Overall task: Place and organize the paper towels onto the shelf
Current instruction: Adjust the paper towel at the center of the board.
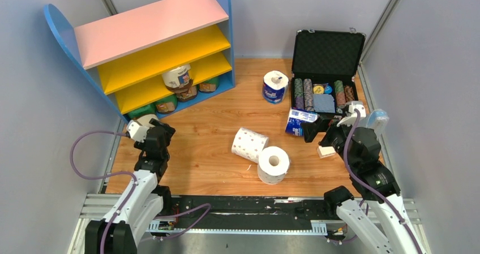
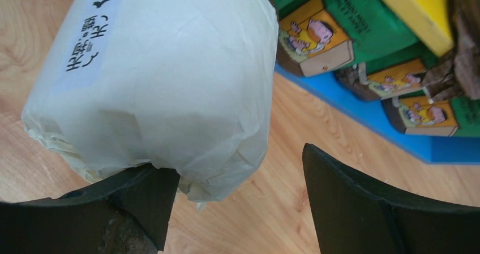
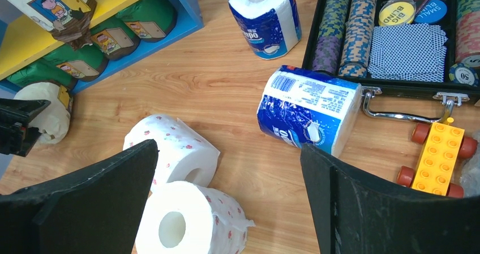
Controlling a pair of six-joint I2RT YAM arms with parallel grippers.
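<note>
The shelf stands at the back left, with several green-wrapped rolls on its bottom tier and one printed roll above them. A cream-wrapped roll lies on the floor in front of the shelf, resting against the left finger of my open left gripper; it is not clamped. Two bare white rolls lie mid-table. One blue-white roll stands upright and another lies on its side. My right gripper is open and empty above the table at the right.
An open black case with poker chip stacks and cards sits at the back right. A yellow toy car lies in front of it. Grey walls close in both sides.
</note>
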